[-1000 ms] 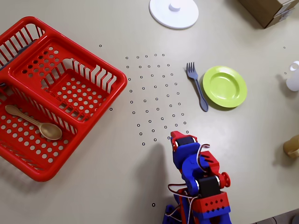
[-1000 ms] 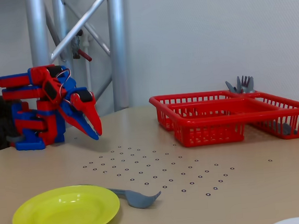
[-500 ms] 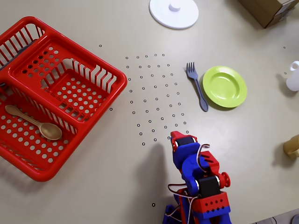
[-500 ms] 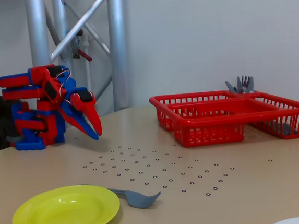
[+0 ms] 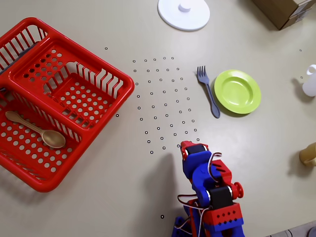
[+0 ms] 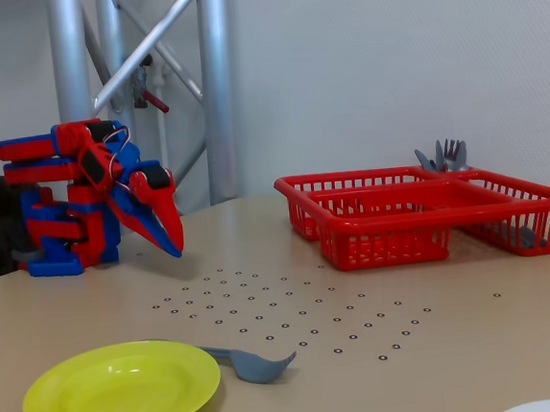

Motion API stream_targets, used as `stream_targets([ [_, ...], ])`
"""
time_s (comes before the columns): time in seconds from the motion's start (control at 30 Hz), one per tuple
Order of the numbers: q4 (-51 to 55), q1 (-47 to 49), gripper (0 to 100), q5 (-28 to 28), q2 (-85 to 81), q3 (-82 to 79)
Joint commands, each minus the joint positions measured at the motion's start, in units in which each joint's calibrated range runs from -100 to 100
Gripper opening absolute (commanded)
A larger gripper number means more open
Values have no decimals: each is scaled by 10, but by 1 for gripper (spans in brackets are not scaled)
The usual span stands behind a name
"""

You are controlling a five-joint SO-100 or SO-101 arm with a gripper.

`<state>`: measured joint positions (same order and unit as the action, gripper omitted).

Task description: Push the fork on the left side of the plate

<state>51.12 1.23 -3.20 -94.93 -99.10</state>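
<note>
The slate-blue fork (image 5: 208, 91) lies flat on the table just left of the lime-green plate (image 5: 237, 91) in the overhead view, tines toward the top, handle end by the plate's lower-left rim. In the fixed view the fork (image 6: 248, 363) lies right of the plate (image 6: 122, 389), its handle running behind the rim. My red and blue gripper (image 5: 190, 146) is folded back near the arm's base, well short of the fork. In the fixed view the gripper (image 6: 175, 248) points down, hangs a little above the table, looks shut and holds nothing.
A red divided basket (image 5: 59, 98) fills the left of the overhead view and holds a tan spoon (image 5: 35, 130); grey cutlery (image 6: 444, 155) sticks up behind it. A white disc with a knob (image 5: 183, 13), a cardboard box (image 5: 286, 11) and small objects (image 5: 310, 83) lie at the top and right edges.
</note>
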Motion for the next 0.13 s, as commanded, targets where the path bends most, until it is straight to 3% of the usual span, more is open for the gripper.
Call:
stream_targets([
  [0.0,3,-8,0,3,-8,-8],
  [0.1,3,-8,0,2,-8,-8],
])
